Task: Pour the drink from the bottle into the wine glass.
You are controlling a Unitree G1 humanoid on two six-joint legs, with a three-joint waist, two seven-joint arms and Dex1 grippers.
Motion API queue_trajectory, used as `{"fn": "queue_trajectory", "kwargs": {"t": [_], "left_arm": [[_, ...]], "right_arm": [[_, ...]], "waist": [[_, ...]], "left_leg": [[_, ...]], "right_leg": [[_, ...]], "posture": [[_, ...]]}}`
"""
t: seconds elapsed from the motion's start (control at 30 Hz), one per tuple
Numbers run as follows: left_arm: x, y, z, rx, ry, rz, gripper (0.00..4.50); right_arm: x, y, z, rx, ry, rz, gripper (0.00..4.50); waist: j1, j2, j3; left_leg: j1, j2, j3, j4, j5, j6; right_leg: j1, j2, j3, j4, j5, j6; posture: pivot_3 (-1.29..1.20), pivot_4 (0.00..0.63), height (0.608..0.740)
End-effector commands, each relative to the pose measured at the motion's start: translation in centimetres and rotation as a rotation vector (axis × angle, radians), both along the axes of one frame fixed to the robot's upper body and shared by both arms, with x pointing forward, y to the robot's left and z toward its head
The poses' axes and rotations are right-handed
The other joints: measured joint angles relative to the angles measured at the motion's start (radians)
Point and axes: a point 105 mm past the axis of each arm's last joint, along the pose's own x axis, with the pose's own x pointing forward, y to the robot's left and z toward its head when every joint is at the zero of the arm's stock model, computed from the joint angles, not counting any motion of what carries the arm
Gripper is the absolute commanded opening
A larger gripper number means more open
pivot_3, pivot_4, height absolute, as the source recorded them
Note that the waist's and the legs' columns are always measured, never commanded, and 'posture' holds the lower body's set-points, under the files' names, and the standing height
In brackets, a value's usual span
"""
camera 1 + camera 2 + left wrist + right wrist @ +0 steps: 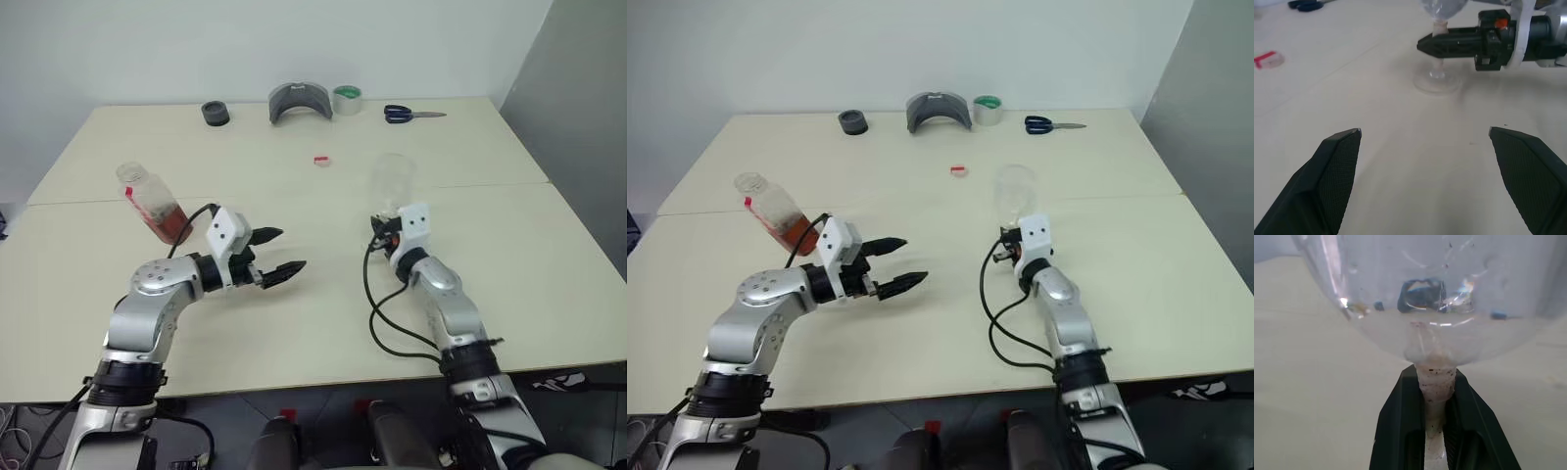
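Tabletop (294,323), wide, pale beige and seamed across its middle, carries everything. At its twelve o'clock edge sit a curved grey holder (301,101), a green-cored tape roll (347,99), a black ring (216,114) and blue-handled scissors (409,114). Toward nine o'clock the small clear plastic bottle (152,202) stands upright, uncapped, the reddish-brown translucent drink (173,225) pooled in its lower end. The left gripper (284,252), just beside the bottle on its three o'clock side, has its two black fingers spread wide with nothing between them. Right of centre, the clear stemmed wine glass (392,181) stands upright on its round foot, bowl empty. The right gripper (1436,431) is clamped on its thin stem. A small red-and-white cap (321,160) lies near centre, toward twelve.
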Motion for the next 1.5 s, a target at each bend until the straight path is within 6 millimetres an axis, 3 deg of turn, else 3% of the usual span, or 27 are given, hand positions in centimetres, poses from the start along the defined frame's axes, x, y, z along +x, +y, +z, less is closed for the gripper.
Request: {"fn": "queue_trajectory", "kwargs": {"t": [0.03, 0.3, 0.6, 1.03, 1.3, 1.5], "left_arm": [[-0.2, 1.4, 1.4, -0.005, -0.08, 0.041, 4.5], [-0.7, 4.0, -0.3, -0.01, -0.08, 0.101, 4.5], [-0.7, 3.6, -0.9, 0.003, -0.096, 0.053, 4.5], [-0.5, 1.6, 0.9, -0.005, -0.15, 0.011, 4.5], [-0.7, 0.4, 1.6, -0.034, -0.158, 0.013, 4.5], [-0.7, -0.1, 1.7, -0.056, -0.163, 0.045, 4.5]], "right_arm": [[0.4, 2.7, 0.0, -0.016, -0.028, 0.094, 0.17], [0.2, 5.3, -0.1, 0.011, -0.053, 0.191, 0.17], [-0.1, 5.9, -1.0, -0.012, -0.038, 0.218, 0.17], [0.0, 4.4, -1.0, 0.003, -0.029, 0.184, 4.47], [-1.6, 0.9, -1.6, -0.026, -0.01, 0.122, 4.47], [-5.1, -2.3, -1.9, -0.056, -0.001, 0.059, 4.47]], "waist": [[0.002, 0.0, 0.0], [0.004, 0.0, 0.0], [0.004, 0.0, 0.0], [0.007, 0.0, 0.0], [0.011, 0.0, 0.0], [0.017, 0.0, 0.0]], "left_leg": [[0.0, 0.0, 0.0, 0.0, 0.0, 0.0], [0.0, 0.0, 0.0, 0.0, 0.0, 0.0], [0.0, 0.0, 0.0, -0.001, 0.0, 0.0], [-0.001, -0.002, -0.001, -0.001, 0.0, 0.0], [-0.002, -0.003, -0.002, 0.0, 0.0, 0.0], [-0.002, -0.003, -0.002, -0.001, 0.0, 0.0]], "right_leg": [[0.0, 0.0, 0.0, 0.0, 0.0, 0.0], [0.0, -0.001, 0.0, 0.0, 0.0, -0.001], [0.0, -0.001, -0.001, 0.0, 0.0, -0.001], [-0.001, -0.003, -0.001, 0.0, 0.0, -0.001], [-0.001, -0.004, -0.002, 0.0, 0.0, -0.001], [0.0, -0.005, -0.002, -0.001, 0.0, 0.0]], "posture": [[0.0, 0.15, 0.74], [0.0, 0.15, 0.74], [0.0, 0.15, 0.74], [0.0, 0.15, 0.74], [0.0, 0.15, 0.74], [0.0, 0.15, 0.74]]}}
